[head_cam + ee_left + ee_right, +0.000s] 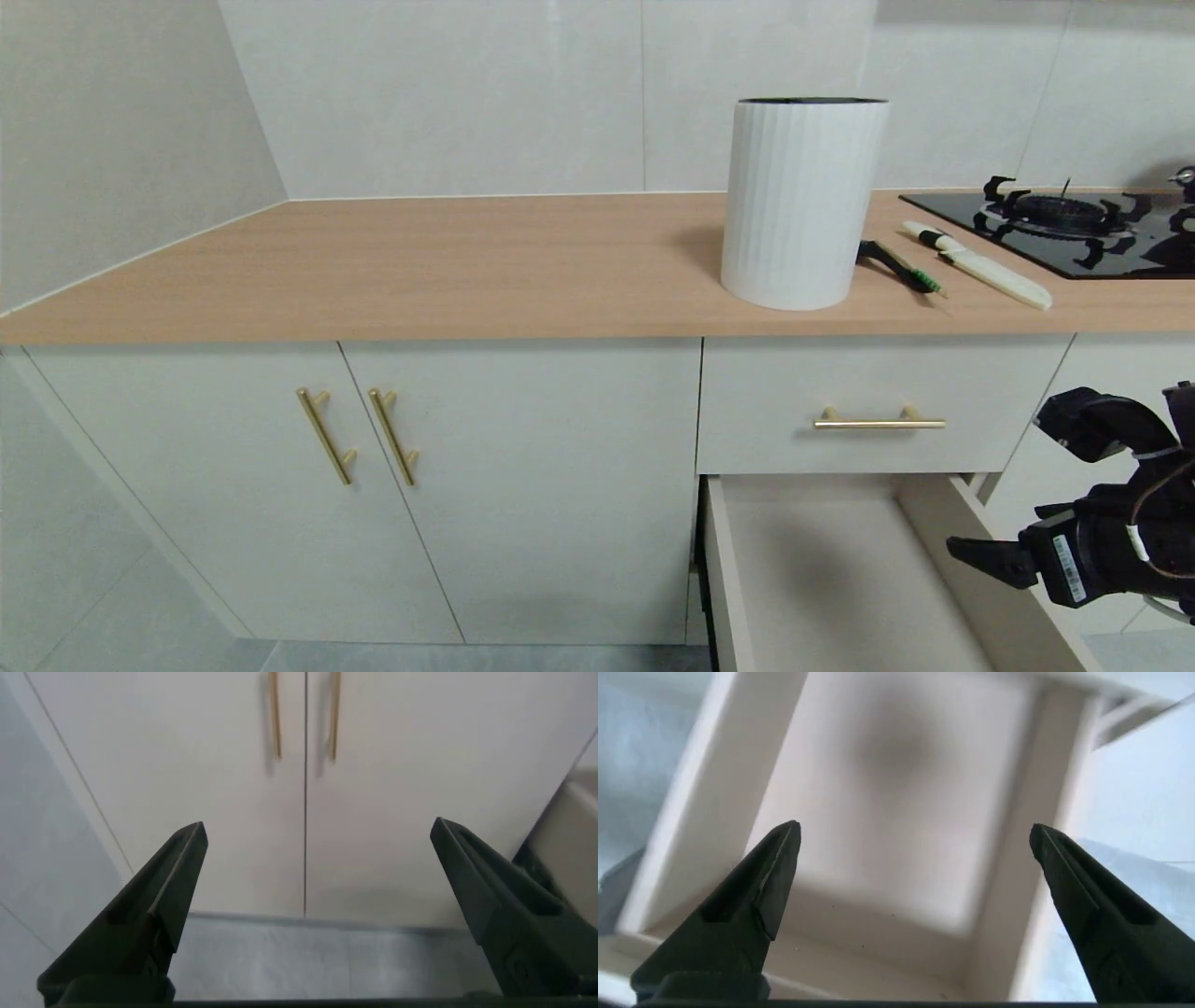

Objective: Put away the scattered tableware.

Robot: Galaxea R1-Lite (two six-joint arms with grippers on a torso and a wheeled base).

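Observation:
On the wooden counter (pixel 420 261) a white knife (pixel 980 267) with a black-banded handle lies to the right of a tall white ribbed holder (pixel 801 205). Between the two lies a black utensil with a green tip (pixel 901 266). Below the counter's right part, the lower drawer (pixel 738 597) is pulled out, and its inside (pixel 896 812) is bare. My right gripper (pixel 1022 485) hovers open by the drawer's right side, and in its own view the right gripper (pixel 913 829) looks down into the drawer. My left gripper (pixel 318 831) is open, low in front of the cabinet doors (pixel 308 784).
A black gas hob (pixel 1064 224) takes up the counter's far right. An upper drawer with a gold handle (pixel 879 423) stays closed above the open one. Two cabinet doors with gold handles (pixel 359 439) stand to the left. Tiled walls close the back and left.

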